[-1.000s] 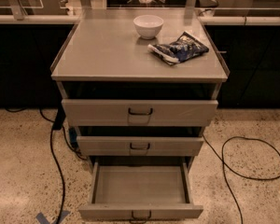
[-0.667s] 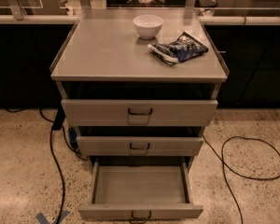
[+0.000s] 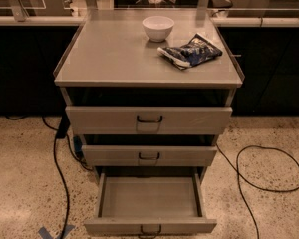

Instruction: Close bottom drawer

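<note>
With the bottom drawer [image 3: 149, 202] pulled fully out at the foot of the cabinet [image 3: 139, 59] and your pincer out of sight, so I cannot tell whether it is spread, an off-centre push beside the handle [image 3: 150, 229] could skew and jam it.

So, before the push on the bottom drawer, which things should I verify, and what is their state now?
1. Bottom drawer is open: ok, pulled far out.
2. Nothing sticks up from its tray: ok, it looks empty.
3. Middle drawer does not block it: ok, it sits further in.
4. Black cable on the floor is out of the path: ok, it lies left of the drawer.
5. Hand is placed at the drawer front: cannot tell, the hand is not in view.
</note>
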